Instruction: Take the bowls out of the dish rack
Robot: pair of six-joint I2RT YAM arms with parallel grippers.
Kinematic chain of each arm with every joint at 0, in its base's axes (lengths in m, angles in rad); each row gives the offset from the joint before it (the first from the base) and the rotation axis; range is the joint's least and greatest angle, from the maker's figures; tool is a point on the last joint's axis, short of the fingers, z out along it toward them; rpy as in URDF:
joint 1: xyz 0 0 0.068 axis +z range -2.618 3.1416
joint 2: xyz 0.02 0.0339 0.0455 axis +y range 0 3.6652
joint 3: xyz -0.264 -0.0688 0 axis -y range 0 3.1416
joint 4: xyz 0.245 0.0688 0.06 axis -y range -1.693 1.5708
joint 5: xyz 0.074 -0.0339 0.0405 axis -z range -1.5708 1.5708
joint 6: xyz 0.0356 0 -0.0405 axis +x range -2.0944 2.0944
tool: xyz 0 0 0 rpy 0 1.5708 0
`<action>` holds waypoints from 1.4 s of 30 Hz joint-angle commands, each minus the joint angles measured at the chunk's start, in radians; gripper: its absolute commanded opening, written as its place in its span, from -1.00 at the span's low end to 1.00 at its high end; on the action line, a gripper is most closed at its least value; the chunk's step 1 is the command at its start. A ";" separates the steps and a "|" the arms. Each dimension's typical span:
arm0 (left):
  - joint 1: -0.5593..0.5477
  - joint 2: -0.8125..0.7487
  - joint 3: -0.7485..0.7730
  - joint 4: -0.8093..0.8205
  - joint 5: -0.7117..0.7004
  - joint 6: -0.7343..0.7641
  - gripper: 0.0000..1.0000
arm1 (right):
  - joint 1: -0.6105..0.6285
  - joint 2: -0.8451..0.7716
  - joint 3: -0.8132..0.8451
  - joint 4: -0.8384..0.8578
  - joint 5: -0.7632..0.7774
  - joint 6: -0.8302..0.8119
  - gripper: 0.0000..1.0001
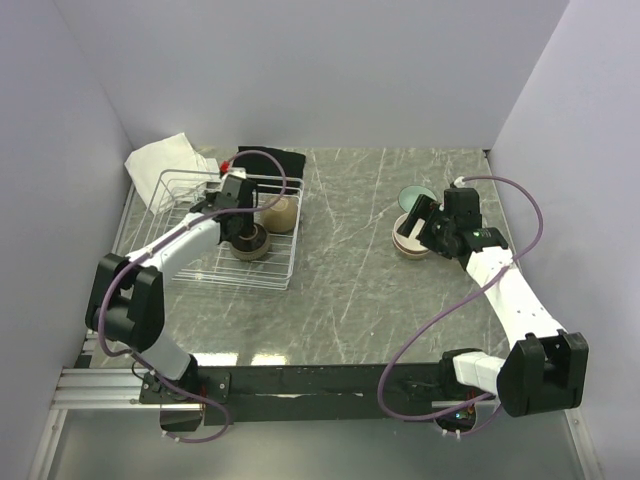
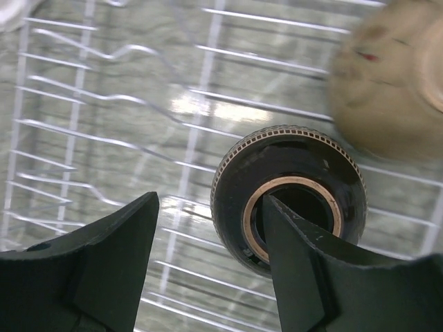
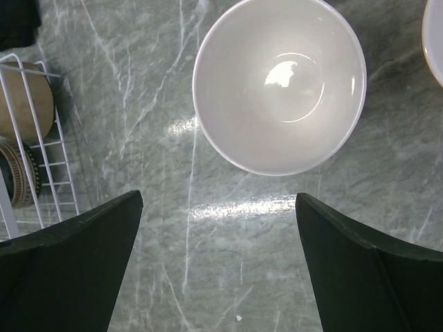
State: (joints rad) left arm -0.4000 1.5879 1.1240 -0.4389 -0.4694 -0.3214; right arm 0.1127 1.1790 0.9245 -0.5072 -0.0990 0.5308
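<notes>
The white wire dish rack (image 1: 190, 250) stands at the left and holds two bowls. A tan-brown bowl (image 1: 282, 211) is at its far right, and a dark brown bowl (image 1: 250, 243) is beside it. My left gripper (image 1: 233, 204) is open above the rack. In the left wrist view (image 2: 211, 207) the dark brown bowl (image 2: 287, 197) lies upside down, with my right finger over its foot ring. The tan-brown bowl (image 2: 387, 76) is blurred. My right gripper (image 1: 416, 214) is open and empty over the table, at a beige-topped stack with a pale teal bowl (image 1: 410, 196) behind it. It (image 3: 218, 200) is just short of a pale bowl (image 3: 279, 83).
A white cloth (image 1: 165, 160) and a black cloth (image 1: 277, 160) lie behind the rack. Walls close in the table on three sides. The rack's edge (image 3: 31, 145) shows at the left of the right wrist view.
</notes>
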 commanded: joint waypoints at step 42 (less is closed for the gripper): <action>-0.249 0.136 0.040 0.042 -0.210 0.508 0.99 | 0.022 -0.022 -0.010 0.047 -0.011 -0.025 0.99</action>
State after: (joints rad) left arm -0.6460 1.7130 1.1805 -0.4564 -0.6567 0.1108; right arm 0.1268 1.1786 0.9234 -0.4938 -0.1066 0.5220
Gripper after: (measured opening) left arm 0.994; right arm 0.996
